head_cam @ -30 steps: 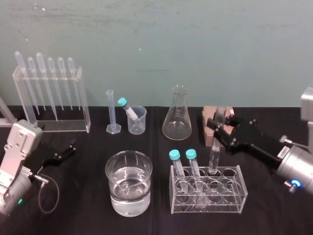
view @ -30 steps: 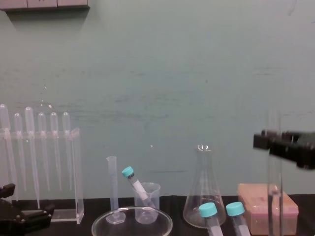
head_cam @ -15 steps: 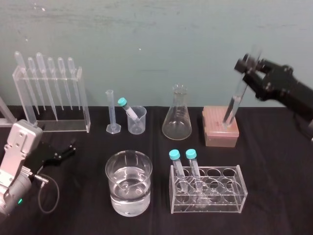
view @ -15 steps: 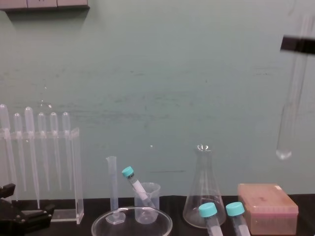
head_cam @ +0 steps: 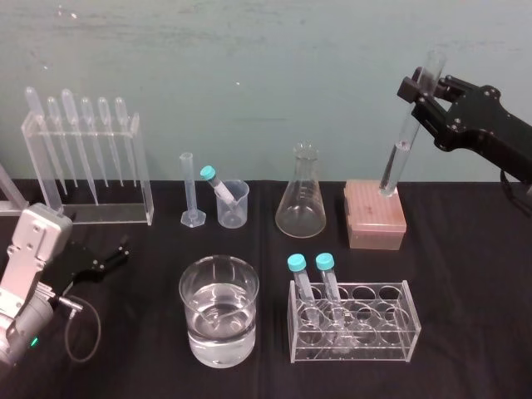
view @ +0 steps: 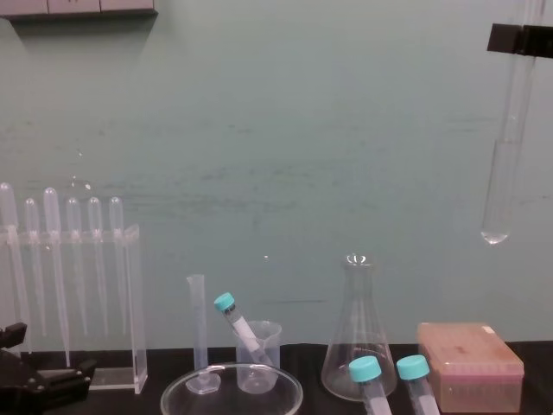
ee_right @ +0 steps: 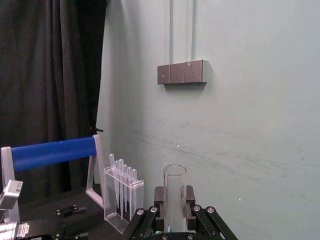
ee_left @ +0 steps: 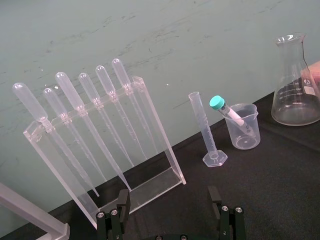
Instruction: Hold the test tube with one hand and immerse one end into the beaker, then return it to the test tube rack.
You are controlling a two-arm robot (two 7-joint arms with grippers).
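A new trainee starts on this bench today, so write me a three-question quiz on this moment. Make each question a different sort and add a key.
1. True or false: the right gripper holds the long, clear, uncapped glass test tube in the air, gripping it near its rim.
2. What leans inside the small frosted beaker with a pouring lip? A) a pipette B) a short teal-capped tube C) nothing
3. Fill in: ___ teal-capped tubes stand in the clear plastic test tube rack.

Key: 1 true; 2 B; 3 two. The left gripper lies parked, open, at the robot's left.
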